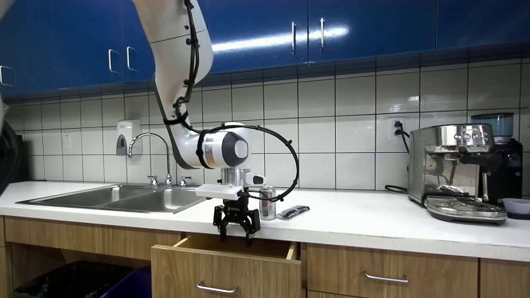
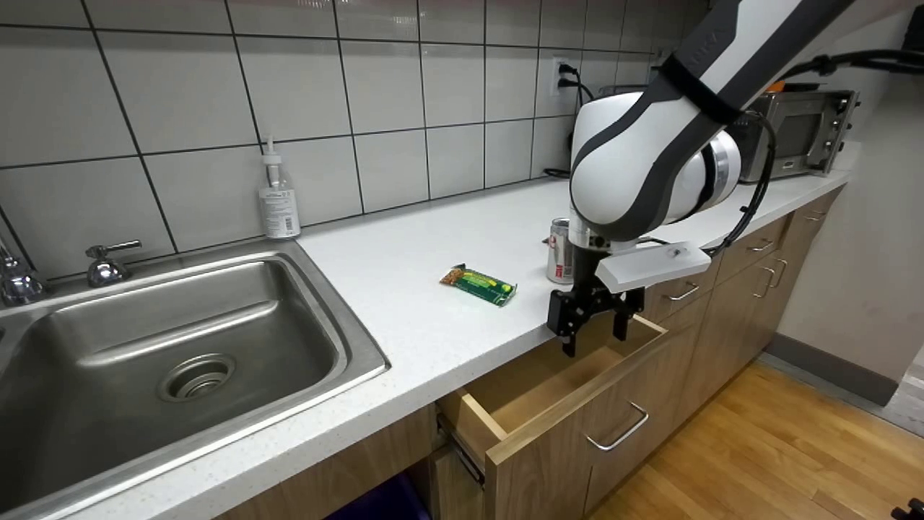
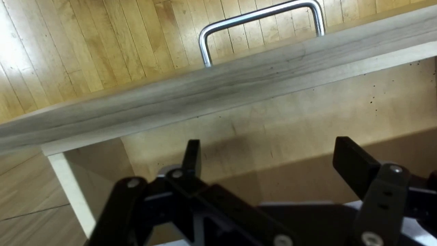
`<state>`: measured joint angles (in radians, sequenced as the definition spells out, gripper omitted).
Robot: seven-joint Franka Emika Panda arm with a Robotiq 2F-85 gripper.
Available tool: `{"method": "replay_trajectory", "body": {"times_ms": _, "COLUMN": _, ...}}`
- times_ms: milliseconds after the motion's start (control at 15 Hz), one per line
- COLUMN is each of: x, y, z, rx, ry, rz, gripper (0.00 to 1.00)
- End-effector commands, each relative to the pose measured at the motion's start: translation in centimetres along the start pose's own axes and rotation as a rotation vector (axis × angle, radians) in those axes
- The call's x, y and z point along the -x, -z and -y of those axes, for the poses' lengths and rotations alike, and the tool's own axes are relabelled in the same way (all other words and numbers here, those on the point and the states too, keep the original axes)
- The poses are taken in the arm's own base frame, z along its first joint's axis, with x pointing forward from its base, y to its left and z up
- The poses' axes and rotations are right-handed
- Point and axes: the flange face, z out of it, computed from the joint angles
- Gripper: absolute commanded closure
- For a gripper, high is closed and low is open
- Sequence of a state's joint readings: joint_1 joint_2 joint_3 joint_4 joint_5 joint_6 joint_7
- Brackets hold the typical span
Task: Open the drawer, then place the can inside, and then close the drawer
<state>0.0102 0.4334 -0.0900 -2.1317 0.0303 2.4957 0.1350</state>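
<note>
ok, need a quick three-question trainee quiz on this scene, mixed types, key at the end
1. True or false: the fingers are spread, with nothing gripped between them.

2. Multiple choice: where is the drink can?
A. In the sink
B. On the countertop
C. On the floor

3. Short answer: going by the drawer and the drink can as they are, what step likely comes next?

Key:
1. True.
2. B.
3. Probably grasping the drink can: the drawer is open and the drink can is outside it.
</note>
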Motion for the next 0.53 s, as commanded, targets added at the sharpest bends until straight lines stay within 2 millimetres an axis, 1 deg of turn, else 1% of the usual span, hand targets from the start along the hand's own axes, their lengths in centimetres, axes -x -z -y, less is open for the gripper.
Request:
{"method": "replay_trajectory", "body": {"times_ms": 0, "x": -1.13, "y": -0.20, "z": -0.20, "rx": 0.017, "ry": 0.028, "rz": -0.007, "gripper": 0.00}}
{"method": "replay_trajectory", "body": {"times_ms": 467, "x": -1.06, "y": -1.12, "z": -0.09, "rx": 0.030, "ry": 0.084, "rz": 0.014, "gripper": 0.00}}
